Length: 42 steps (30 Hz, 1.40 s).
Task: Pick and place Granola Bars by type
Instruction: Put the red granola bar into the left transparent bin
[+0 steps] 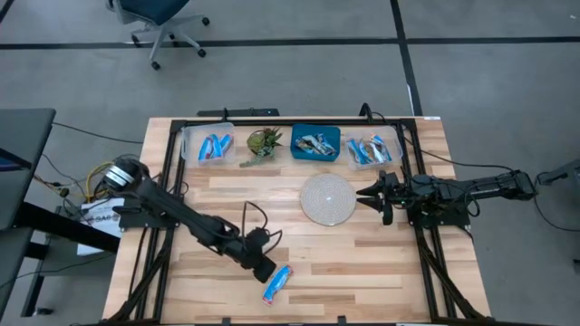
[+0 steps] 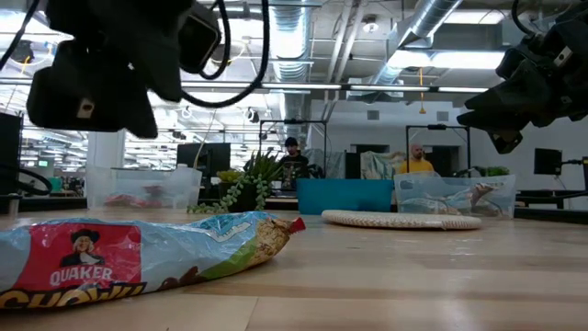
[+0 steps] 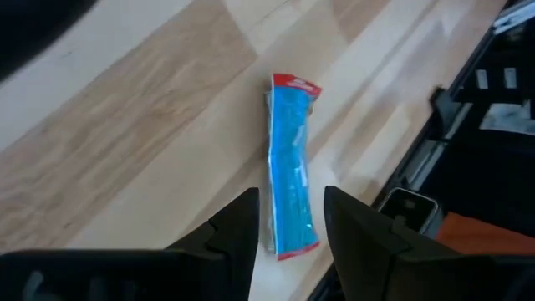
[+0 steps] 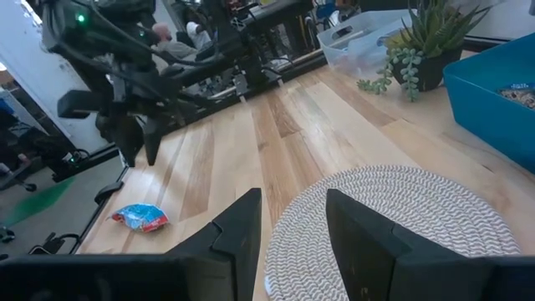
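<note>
Just ahead of the open left pincer (image 3: 288, 219) — one granola bar (image 3: 292, 164), untouched.

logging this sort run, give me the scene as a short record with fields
loose bar: one blue bar with red ends, lying flat near the table's front edge
left gripper: open, above that bar, not holding it
right gripper: open, empty, beside the round mat
left clear bin: holds blue bars
blue bin: holds bars
right clear bin: holds bars
plant: between left clear bin and blue bin
</note>
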Each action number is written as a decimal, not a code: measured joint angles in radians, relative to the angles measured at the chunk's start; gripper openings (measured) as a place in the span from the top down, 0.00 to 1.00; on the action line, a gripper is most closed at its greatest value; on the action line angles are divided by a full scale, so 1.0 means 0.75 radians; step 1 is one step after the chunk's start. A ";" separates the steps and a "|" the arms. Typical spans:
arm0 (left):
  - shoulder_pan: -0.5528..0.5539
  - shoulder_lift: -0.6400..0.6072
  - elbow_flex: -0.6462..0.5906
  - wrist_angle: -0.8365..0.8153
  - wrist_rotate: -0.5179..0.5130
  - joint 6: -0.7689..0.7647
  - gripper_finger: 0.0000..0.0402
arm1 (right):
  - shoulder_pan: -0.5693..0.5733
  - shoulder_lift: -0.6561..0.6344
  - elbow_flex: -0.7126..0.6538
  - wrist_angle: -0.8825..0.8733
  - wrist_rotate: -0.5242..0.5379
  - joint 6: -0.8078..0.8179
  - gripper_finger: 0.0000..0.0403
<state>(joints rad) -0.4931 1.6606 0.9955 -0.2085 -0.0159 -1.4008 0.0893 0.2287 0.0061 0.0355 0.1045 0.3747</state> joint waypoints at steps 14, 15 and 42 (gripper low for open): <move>-0.011 0.233 0.210 -0.078 -0.024 0.022 0.68 | 0.000 0.001 0.000 -0.001 0.000 0.000 0.68; -0.014 0.245 0.222 -0.088 -0.022 0.028 0.68 | 0.000 0.000 0.000 0.002 0.000 0.000 0.68; -0.042 0.409 0.371 -0.181 0.016 0.188 0.60 | 0.000 0.000 0.000 -0.006 0.000 0.000 0.68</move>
<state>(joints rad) -0.5248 1.9671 1.2736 -0.3445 -0.0036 -1.2601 0.0893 0.2287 0.0063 0.0307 0.1043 0.3748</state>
